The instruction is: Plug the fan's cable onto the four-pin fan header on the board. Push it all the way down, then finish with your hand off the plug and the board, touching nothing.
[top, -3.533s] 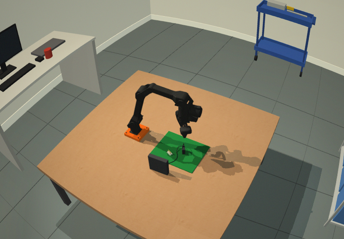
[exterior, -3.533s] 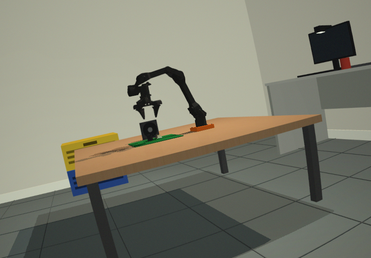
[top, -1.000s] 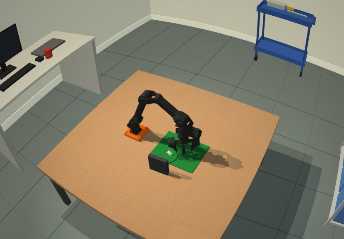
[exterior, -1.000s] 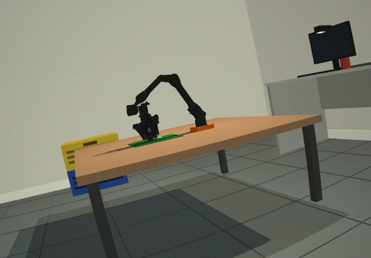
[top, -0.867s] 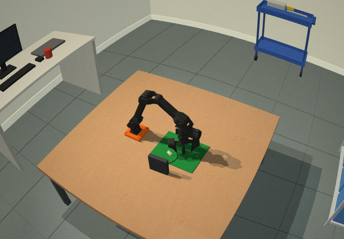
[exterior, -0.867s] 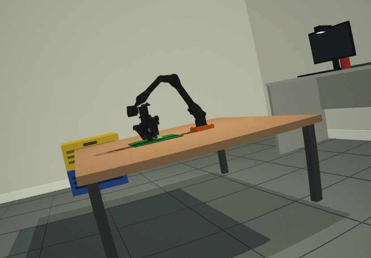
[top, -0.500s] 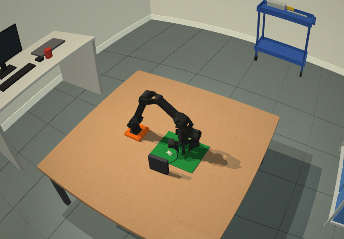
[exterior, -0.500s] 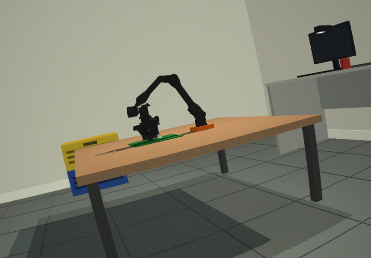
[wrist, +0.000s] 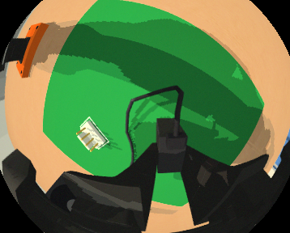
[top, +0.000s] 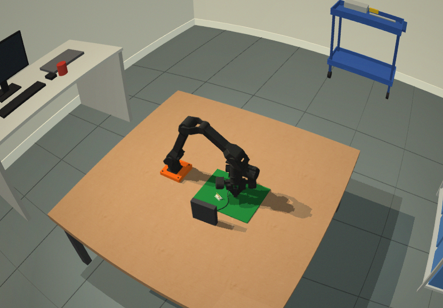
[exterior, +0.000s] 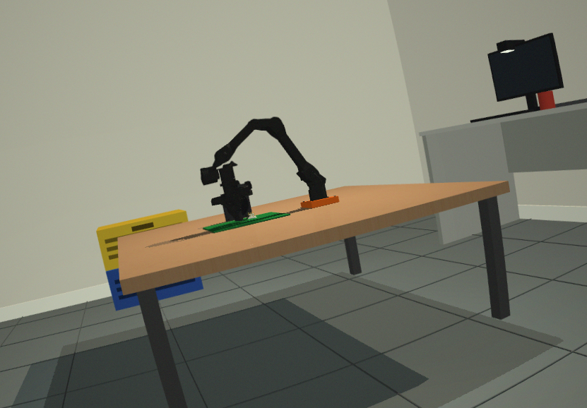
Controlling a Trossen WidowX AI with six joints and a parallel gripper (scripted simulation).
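My gripper (top: 235, 195) (wrist: 166, 146) is shut on the black plug (wrist: 172, 147), low over the right part of the green board (top: 243, 214) (exterior: 217, 229) (wrist: 99, 86). The black cable (wrist: 129, 117) (top: 227, 201) rises from the plug's top, bends and runs down left toward the fan (top: 203, 211). The white four-pin header (wrist: 95, 134) (top: 218, 196) (exterior: 251, 216) stands on the board to the left of the plug in the wrist view, apart from it, its pins bare. Whether the plug's underside touches the board cannot be told.
The dark square fan stands upright at the board's near left edge in the top view. The orange arm base (top: 175, 170) (exterior: 319, 202) (wrist: 32, 50) is beyond the board. All stand on the wooden table (top: 127, 217) (exterior: 400, 207).
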